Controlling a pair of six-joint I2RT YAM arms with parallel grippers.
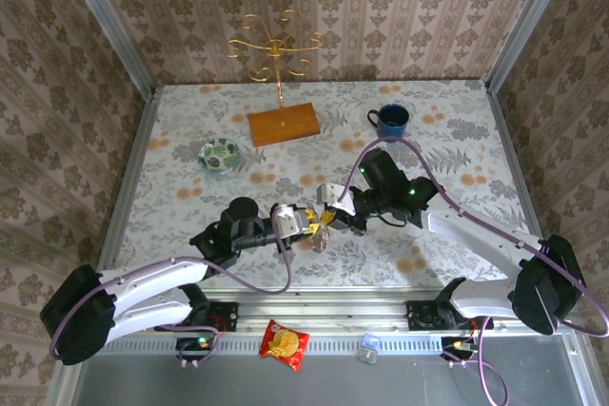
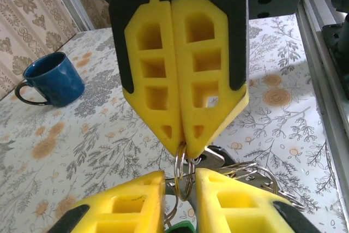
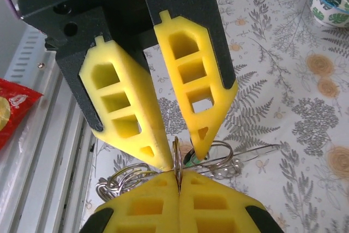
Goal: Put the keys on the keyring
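**Handing over the held ring**

The right gripper (image 3: 179,177) is clamped tight on the keyring (image 3: 176,151), a metal split ring standing edge-on over the middle of the table (image 1: 457,140). Meeting it tip to tip, the left gripper (image 2: 180,181) has its jaws narrowly apart, with the ring between them. This looks like a handover, partway through. The next move probably calls for closing the left jaws on the ring before the right ones let go. Counted: two grippers, one green-headed key, and about three further wire loops (image 3: 221,154) hanging alongside.

Shiny bare metal keyring (image 2: 183,174); matt yellow plastic right hand (image 2: 184,143); glossy blue mug (image 2: 52,80); smooth wooden base (image 1: 284,125).
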